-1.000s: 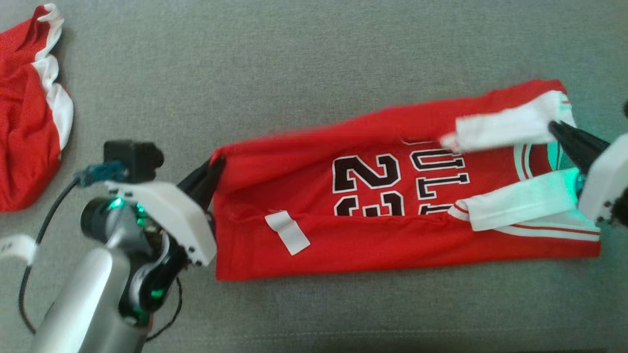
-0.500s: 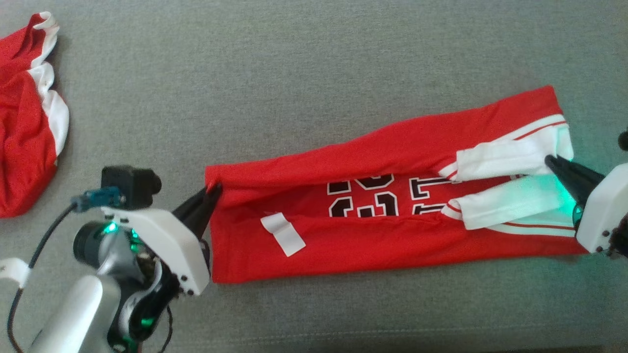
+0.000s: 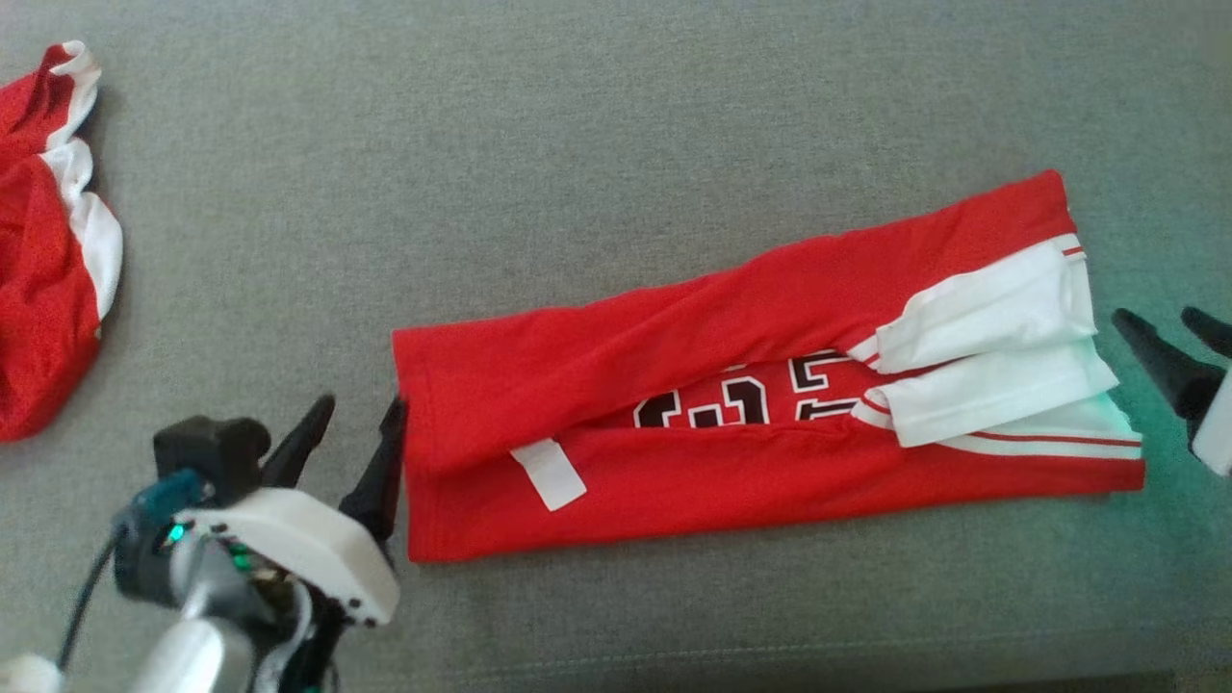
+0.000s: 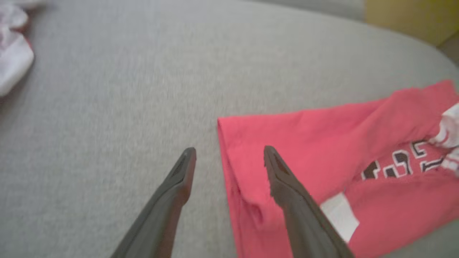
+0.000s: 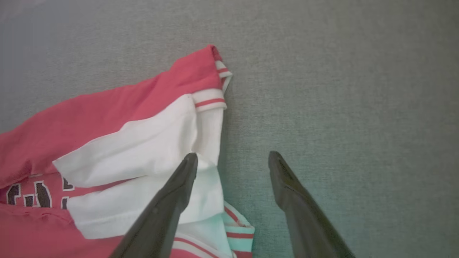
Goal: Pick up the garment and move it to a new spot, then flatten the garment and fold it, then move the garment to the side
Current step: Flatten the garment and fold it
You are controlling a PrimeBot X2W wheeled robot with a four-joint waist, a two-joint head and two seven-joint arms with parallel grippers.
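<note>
The garment [image 3: 616,356], a red jersey folded into a long strip, lies flat on the grey fabric surface [image 3: 577,144], right of its middle. The left gripper [image 3: 361,409] stands open at the strip's left end, one finger at the cloth's edge. The right gripper [image 3: 1155,318], also open, is just beside the white-trimmed right end. A second red garment [image 3: 38,289] lies crumpled at the surface's left edge, well apart.

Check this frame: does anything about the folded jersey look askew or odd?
Yes. The jersey lies slanted, its far flap folded over crookedly, so the black lettering peeks through an uneven gap. A white label sticks out near its left end.
</note>
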